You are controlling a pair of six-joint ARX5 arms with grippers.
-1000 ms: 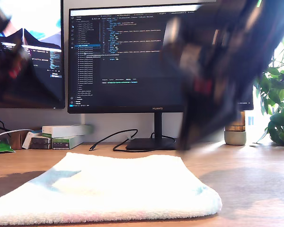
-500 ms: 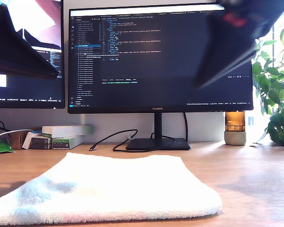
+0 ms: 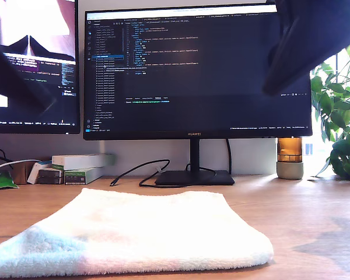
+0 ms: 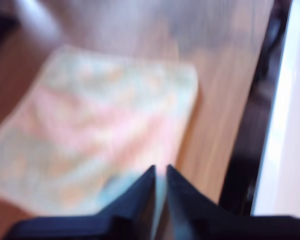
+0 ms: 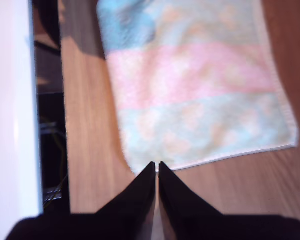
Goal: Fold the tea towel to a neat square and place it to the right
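The bench (image 3: 315,210) is a wooden top running across the whole exterior view, with two monitors standing at its back; the larger monitor (image 3: 192,70) fills the middle. The tea towel (image 3: 140,233) lies flat on the bench in front of that monitor, toward the exterior view's left, already doubled over, with a thick rounded fold along its near edge. From above it shows mint and pink bands and a thin pale hem.

Both arms are raised well clear of the cloth and appear only as dark blurs at the upper corners of the exterior view. My first pincer (image 4: 160,172) hangs high over one end of the tea towel, jaws clenched together and empty. My second pincer (image 5: 156,167) hangs over the hemmed edge near a corner, also clenched on nothing.

The cloth looks wider than it is deep, so I judge one more fold is still due before it is a square, and it has not yet gone to its final place. To do that well, each pincer should open, come down on the two corners of one short end, nip both layers together, lift just enough to clear, and carry the end across so hems meet evenly.
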